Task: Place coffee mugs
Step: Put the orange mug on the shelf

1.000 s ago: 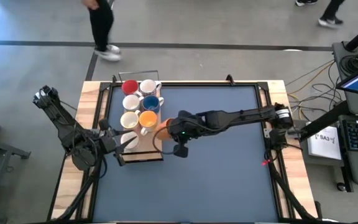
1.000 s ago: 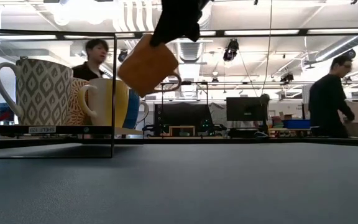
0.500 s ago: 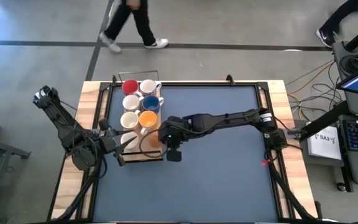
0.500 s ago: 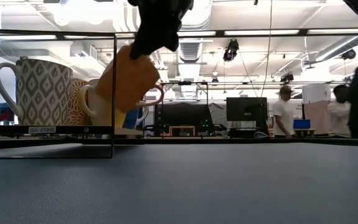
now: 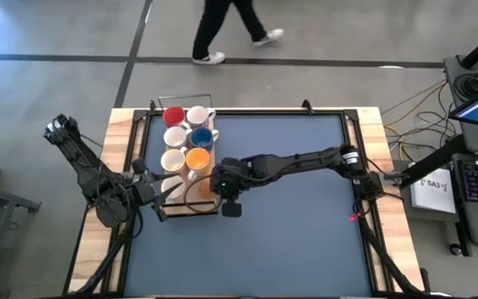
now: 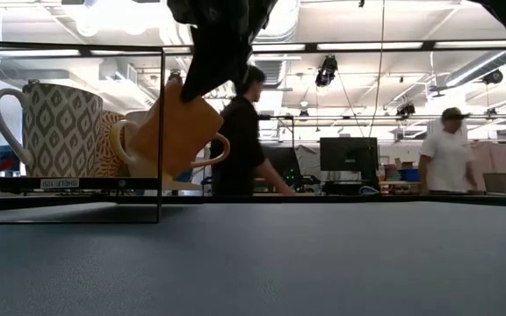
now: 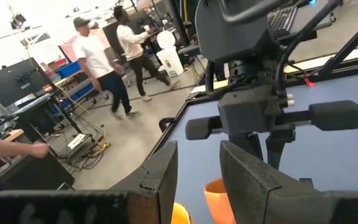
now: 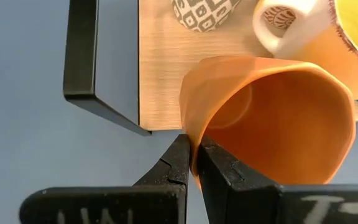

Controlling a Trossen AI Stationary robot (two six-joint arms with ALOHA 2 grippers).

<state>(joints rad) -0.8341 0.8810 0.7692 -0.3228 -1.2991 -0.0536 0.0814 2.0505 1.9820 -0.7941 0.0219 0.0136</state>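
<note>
The left hand (image 5: 158, 193) is held open at the counter's (image 5: 289, 232) left edge, beside the tray (image 5: 191, 208). Seven mugs (image 5: 187, 137) are stood in two rows on the tray. An orange mug (image 6: 176, 133) is gripped by its rim, tilted, over the tray's near corner by the right hand (image 8: 193, 163).

The orange mug (image 8: 272, 118) pinched by its rim in the right gripper (image 8: 194, 163) looked like smooth, satin-glazed ceramic. Beyond the gripper lay a pale, matt wooden board (image 8: 163, 68) edged by a black metal frame (image 8: 82, 53). Beneath it, the table mat (image 8: 36, 149) was matt blue.
</note>
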